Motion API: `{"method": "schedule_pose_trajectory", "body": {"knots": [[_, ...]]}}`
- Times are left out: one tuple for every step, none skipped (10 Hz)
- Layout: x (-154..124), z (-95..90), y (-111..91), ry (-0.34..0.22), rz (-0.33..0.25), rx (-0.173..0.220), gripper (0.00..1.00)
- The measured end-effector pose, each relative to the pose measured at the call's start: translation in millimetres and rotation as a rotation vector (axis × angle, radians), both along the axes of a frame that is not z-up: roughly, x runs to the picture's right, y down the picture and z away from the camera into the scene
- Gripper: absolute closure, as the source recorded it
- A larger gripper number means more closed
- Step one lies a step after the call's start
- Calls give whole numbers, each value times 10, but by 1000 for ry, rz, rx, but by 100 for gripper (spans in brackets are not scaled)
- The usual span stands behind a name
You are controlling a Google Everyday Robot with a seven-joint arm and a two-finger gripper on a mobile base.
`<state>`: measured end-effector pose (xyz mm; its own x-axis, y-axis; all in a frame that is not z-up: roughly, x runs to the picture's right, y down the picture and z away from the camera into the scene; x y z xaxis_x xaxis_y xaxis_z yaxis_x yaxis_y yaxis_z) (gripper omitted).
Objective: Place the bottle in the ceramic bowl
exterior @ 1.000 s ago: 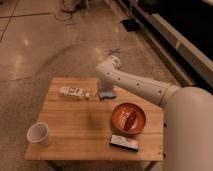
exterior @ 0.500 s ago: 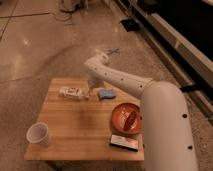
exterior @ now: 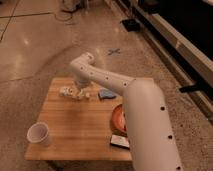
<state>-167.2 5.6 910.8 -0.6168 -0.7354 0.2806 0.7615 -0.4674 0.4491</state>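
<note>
A clear bottle (exterior: 70,92) with a white label lies on its side at the far left of the wooden table (exterior: 80,125). My gripper (exterior: 80,87) is above the bottle, right over its right end; the arm's wrist hides it. The orange ceramic bowl (exterior: 117,120) sits at the table's right side, mostly hidden behind my white arm (exterior: 145,120).
A white cup (exterior: 39,134) stands at the front left corner. A blue cloth-like thing (exterior: 106,94) lies at the far edge right of the bottle. A white-topped flat packet (exterior: 120,142) with dark sides lies at the front right edge. Polished floor surrounds the table.
The arm has swung a little to the left, from near the blue cloth-like thing to over the bottle. The bottle, cup and bowl have not moved.
</note>
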Motion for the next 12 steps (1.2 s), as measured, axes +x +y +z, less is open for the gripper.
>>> {"method": "schedule_pose_trajectory", "body": {"knots": [[-85,42,5,-21,-2,13,25],[-182,107,30,-40,-6,25,25],[-229,153,46,-49,-9,33,25],[-269,209,63,-56,-9,39,25],[-300,278,85,-61,-9,47,25],[-344,329,114,-67,-14,51,25],[-377,361,130,-71,-18,56,25],[-415,412,148,-74,-23,64,25],[-437,450,157,-74,-27,71,25],[-448,476,172,-74,-32,75,28],[-444,513,204,-72,-42,80,41],[-428,525,228,-69,-49,81,50]]}}
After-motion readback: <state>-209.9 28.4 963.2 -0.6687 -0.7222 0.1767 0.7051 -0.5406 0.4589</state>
